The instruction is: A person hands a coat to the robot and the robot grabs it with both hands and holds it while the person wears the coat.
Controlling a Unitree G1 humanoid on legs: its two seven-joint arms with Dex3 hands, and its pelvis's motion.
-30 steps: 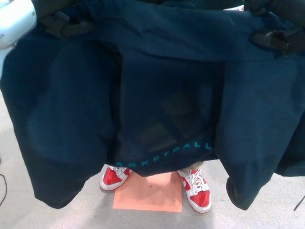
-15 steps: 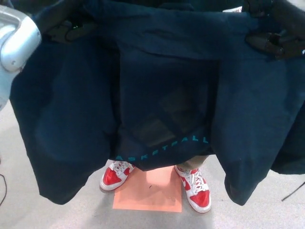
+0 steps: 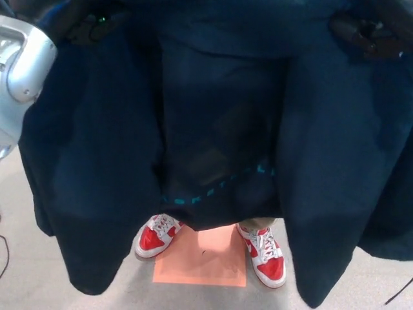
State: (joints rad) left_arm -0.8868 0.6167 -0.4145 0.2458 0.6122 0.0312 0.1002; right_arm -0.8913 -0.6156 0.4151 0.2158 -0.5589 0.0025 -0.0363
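At the top corners of my head view, both hands sit on the coat (image 3: pixel 97 161). The left hand (image 3: pixel 87 27) is a dark shape at upper left, its fingers clenched into the cloth near the coat's top edge, a small green light showing on it. The right hand (image 3: pixel 371 35) at upper right is likewise clamped on the coat's other shoulder area, black fingers bunching the fabric. My left arm's silver shell (image 3: pixel 19 71) juts in at the left border, just beside the coat's left panel.

Outward from the hands, the coat hangs spread between them, dark navy, filling most of the frame. Its two front panels drop on either side: the left one ends in a rounded hem low at the left, the right one reaches almost to the bottom edge. Between them I see a darker garment with teal lettering (image 3: pixel 213 190), blurred past reading; whether it is the person's top or the coat's lining I cannot tell.

Below that hem stand the person's red-and-white shoes, the one at picture left (image 3: pixel 155 236) and the one at picture right (image 3: pixel 264 255), toes on either side of a salmon-pink sheet (image 3: pixel 203 265) lying flat on the grey floor (image 3: pixel 26 278). Open floor shows at the lower left, with a thin black cable (image 3: pixel 4 255) at the border, and a narrower strip at the lower right.
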